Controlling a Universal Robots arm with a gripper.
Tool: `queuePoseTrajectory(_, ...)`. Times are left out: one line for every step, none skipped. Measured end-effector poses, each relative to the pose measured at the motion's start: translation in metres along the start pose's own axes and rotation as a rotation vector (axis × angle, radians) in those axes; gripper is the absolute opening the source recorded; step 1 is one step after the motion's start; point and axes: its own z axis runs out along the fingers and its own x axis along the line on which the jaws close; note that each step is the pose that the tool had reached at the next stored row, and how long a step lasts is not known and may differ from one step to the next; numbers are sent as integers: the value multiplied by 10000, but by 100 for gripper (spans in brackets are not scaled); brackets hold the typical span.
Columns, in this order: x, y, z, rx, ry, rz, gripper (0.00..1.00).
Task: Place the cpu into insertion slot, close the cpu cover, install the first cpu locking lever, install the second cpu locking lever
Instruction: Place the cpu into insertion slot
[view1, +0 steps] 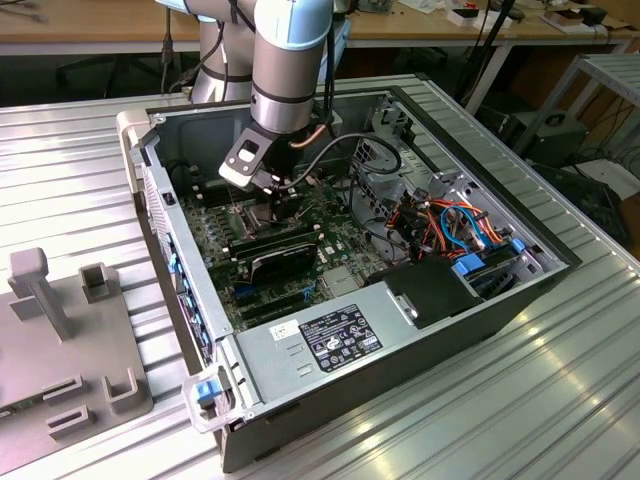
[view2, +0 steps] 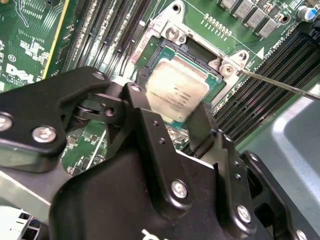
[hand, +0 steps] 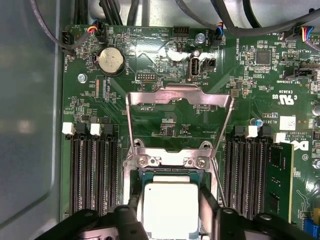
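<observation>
Exterior view: arm (view1: 290, 60) reaches down into the open computer case (view1: 450, 310), which lies on the ribbed metal surface (view1: 560, 400). The end effector (view1: 283, 195) is low over the motherboard (view1: 300, 235), upper centre of the frame. A grey fixture block (view1: 70, 340) sits at the exterior view's left, well apart from the case.

In both wrist views the end effector (view2: 172, 107) (hand: 170, 217) is partly closed. Its black fingers (view2: 145, 117) lie against two opposite edges of the cpu (view2: 177, 92) (hand: 169, 205) and hold it.

The cpu lies over the insertion slot (view2: 192, 52) (hand: 170, 172), within its silver rim; cannot tell whether it is fully seated.

In the first wrist view the cpu cover (hand: 180, 94) is swung open, standing up from its hinge beside the slot. A thin lever rod (view2: 280, 86) is unlatched, angled away from the socket corner. Black memory slots (hand: 92, 170) flank the socket on both sides.
</observation>
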Motion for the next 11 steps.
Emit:
queuePoseTrajectory(0,0,0,0,-1,0,54)
queuePoseTrajectory(0,0,0,0,-1,2,54)
queuePoseTrajectory(0,2,0,1,0,4,54)
queuePoseTrajectory(0,5,0,1,-1,18,54)
queuePoseTrajectory(0,8,0,0,-1,92,54)
queuePoseTrajectory(0,8,1,1,-2,165,54)
queuePoseTrajectory(0,9,1,1,-4,266,54)
queuePoseTrajectory(0,10,1,2,-6,299,54)
queuePoseTrajectory(0,10,1,2,-6,304,54)
queuePoseTrajectory(0,9,1,2,-6,306,54)
queuePoseTrajectory(0,10,0,2,-6,307,54)
